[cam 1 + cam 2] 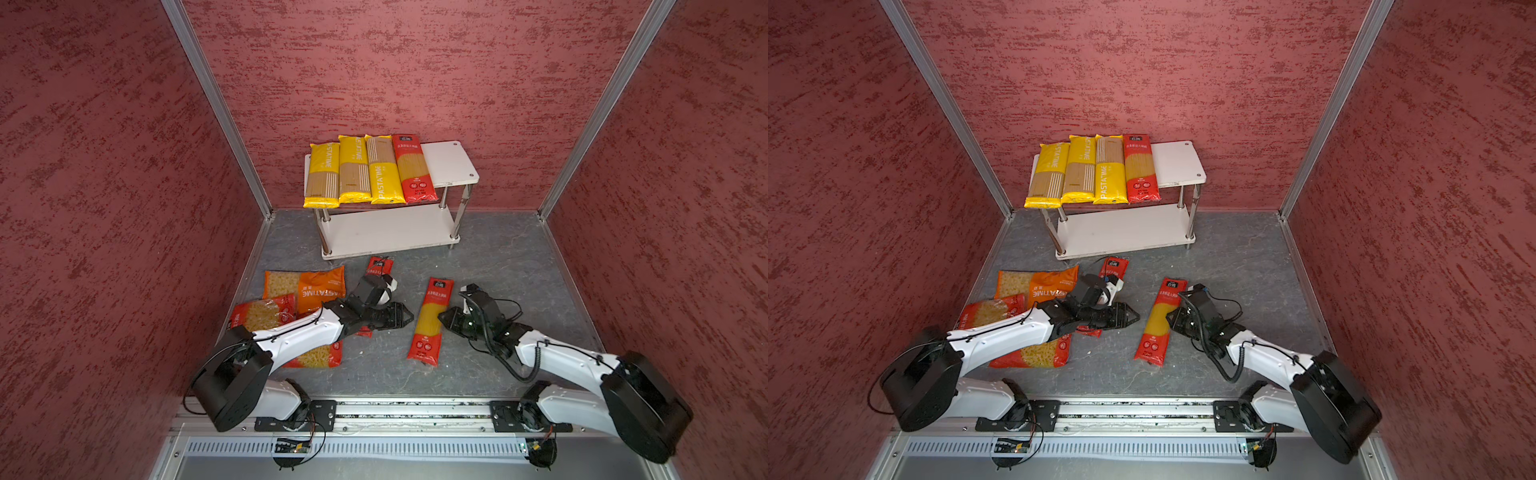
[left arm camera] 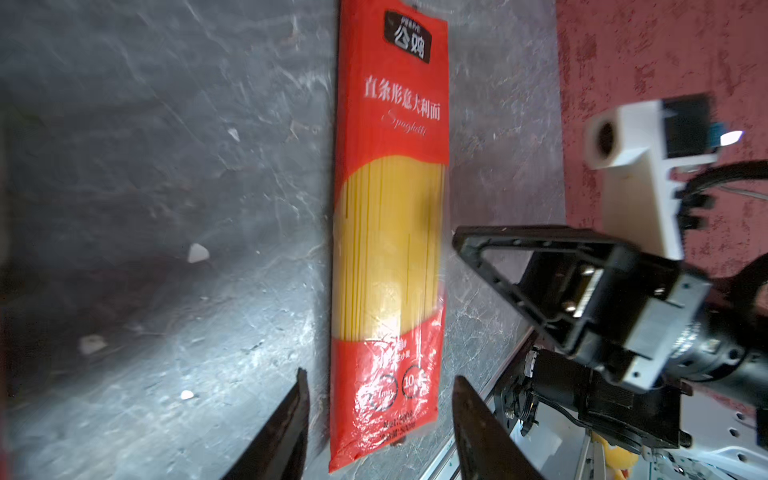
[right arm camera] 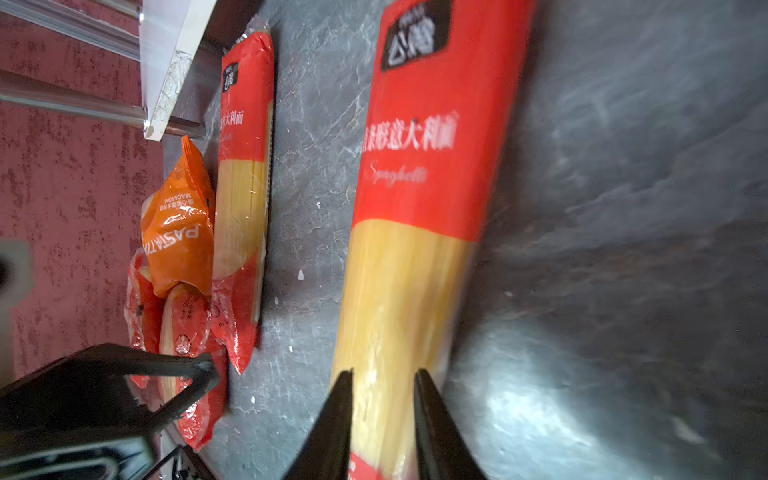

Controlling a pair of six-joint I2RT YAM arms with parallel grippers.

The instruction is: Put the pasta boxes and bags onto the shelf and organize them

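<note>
On the shelf [image 1: 451,162] top board, three yellow packs [image 1: 353,170] and one red bag [image 1: 413,170] lie side by side from the left end. That leaves room at the right, I judge, for the two red bags not yet placed. Both lie flat on the surface [image 1: 519,270]: the middle bag [image 1: 430,320] between my arms, the other bag [image 1: 379,266] mostly under my left arm, beside the heaped short-pasta bags [image 1: 305,286].

My right jaws are rolled sideways, a little apart, at the middle bag's long edge. They sit low, I think, to get under a flat pack. My left jaws hang partly open and empty, facing that bag from the opposite side.

Both top views hide the right jaws' gap; the right wrist view shows it, and the other bag [image 3: 245,187] nearly whole. The left wrist view shows their tip stopping just at the bag's edge, so I judge nothing is gripped.
</note>
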